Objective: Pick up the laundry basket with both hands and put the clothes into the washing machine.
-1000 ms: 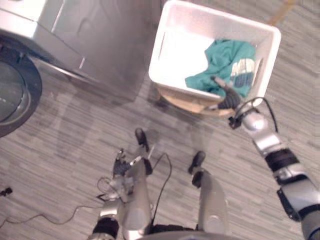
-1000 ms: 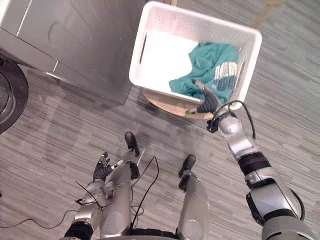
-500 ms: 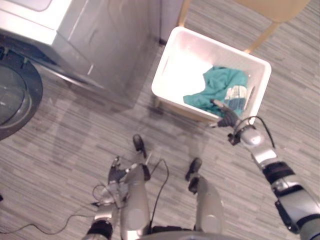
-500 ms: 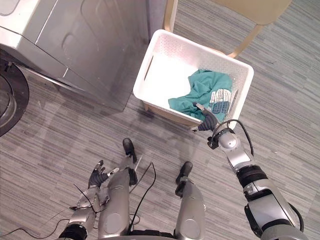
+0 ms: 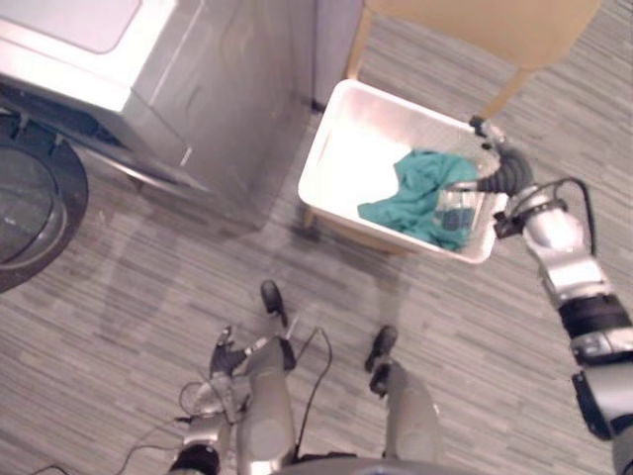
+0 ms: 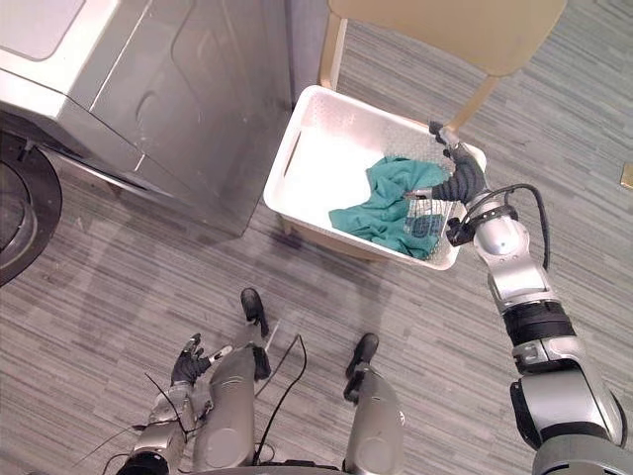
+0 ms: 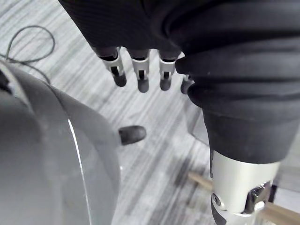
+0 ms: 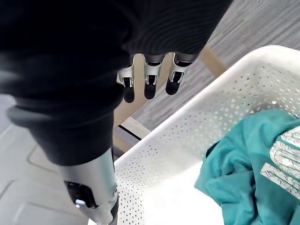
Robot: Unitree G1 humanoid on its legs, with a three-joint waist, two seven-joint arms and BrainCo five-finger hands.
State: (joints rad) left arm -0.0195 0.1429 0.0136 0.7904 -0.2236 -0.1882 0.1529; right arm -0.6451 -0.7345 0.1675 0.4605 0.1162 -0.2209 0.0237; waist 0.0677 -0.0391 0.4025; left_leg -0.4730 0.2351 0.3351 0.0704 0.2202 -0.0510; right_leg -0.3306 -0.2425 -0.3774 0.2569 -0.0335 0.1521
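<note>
Fingers [image 8: 150, 82] of your right hand [image 6: 462, 182] hang straight, holding nothing, over the right rim of the white laundry basket [image 6: 284, 170] at upper centre, with teal clothes [image 6: 381, 203] inside. Your left hand [image 6: 187, 363] sits lower left, fingers relaxed. Your washing machine [image 6: 148, 89] stands upper left.

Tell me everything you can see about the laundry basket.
White plastic basket, rectangular, open-topped, walls perforated with small holes, a slot handle in its left wall. It sits on a tan wooden chair beside the washing machine. A teal garment lies crumpled in its right half. The right hand is at its right wall, fingers straight, not gripping it.
</note>
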